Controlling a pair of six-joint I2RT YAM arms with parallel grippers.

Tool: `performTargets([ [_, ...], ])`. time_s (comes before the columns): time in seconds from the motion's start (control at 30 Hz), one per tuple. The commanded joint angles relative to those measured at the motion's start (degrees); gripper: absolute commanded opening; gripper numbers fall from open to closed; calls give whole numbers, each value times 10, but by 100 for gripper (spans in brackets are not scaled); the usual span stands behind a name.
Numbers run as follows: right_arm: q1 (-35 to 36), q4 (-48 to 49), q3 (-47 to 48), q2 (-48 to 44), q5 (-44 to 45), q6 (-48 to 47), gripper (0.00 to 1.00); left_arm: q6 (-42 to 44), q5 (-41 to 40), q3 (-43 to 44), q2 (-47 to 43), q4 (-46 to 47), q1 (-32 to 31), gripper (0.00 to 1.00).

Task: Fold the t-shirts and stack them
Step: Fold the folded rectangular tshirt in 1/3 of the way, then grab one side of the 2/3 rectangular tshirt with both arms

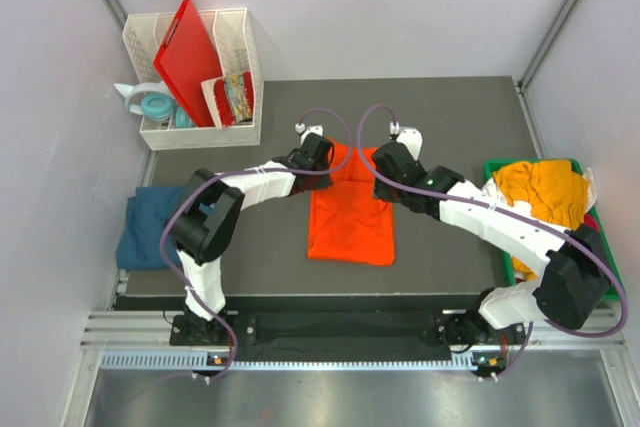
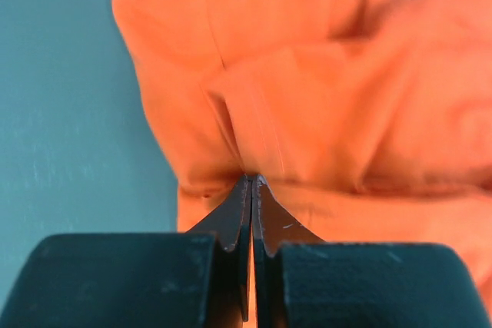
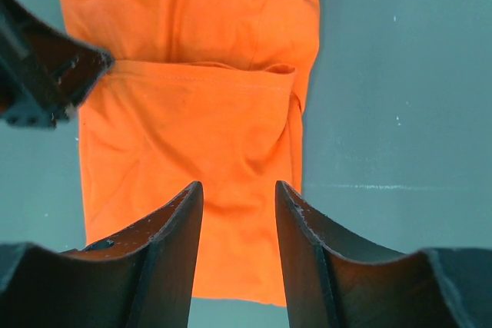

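Dark bench (image 1: 450,127) carries the orange t-shirt (image 1: 350,222); left tool (image 2: 250,182) pinches its edge, right tool (image 3: 238,187) gapes empty, so pull the fold evenly.

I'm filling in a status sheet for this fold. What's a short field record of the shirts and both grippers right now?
orange t-shirt: centre of the table, partly folded lengthwise
left gripper: shut, pinching orange cloth at the shirt's far end
right gripper: open above the orange shirt, nothing between its fingers
teal-blue t-shirt: at the table's left edge
yellow t-shirt: bunched in the green bin, right side
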Motion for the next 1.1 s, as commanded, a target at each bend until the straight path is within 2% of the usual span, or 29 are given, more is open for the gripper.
performTargets([
  [0.0,7,-1,-14,-25,9,14,43,-7,-17,45,38,-17,18,0],
  [0.1,8,-15,-27,-43,18,23,46,-1,3,13,6,4,19,0],
  [0.13,10,-17,-35,-51,19,29,47,4,12,1,-33,27,19,1],
  [0.2,13,-16,-68,-78,15,37,53,-3,34,-30,-72,27,19,11],
  [0.23,16,-14,-81,-86,11,48,55,-3,44,-41,-113,23,18,22],
  [0.33,22,-14,-140,-112,-6,77,58,-16,51,-94,-198,5,3,40],
  [0.47,45,-9,-220,-132,-18,121,59,-45,34,-170,-288,-34,-35,51],
  [0.7,96,37,-277,-104,-39,183,61,-97,29,-288,-364,-62,-56,53],
  [0.93,143,45,-257,-58,-15,219,60,-111,-2,-305,-404,-84,-69,54],
  [1.07,146,56,-254,-42,-13,221,60,-110,-15,-309,-425,-90,-72,54],
])
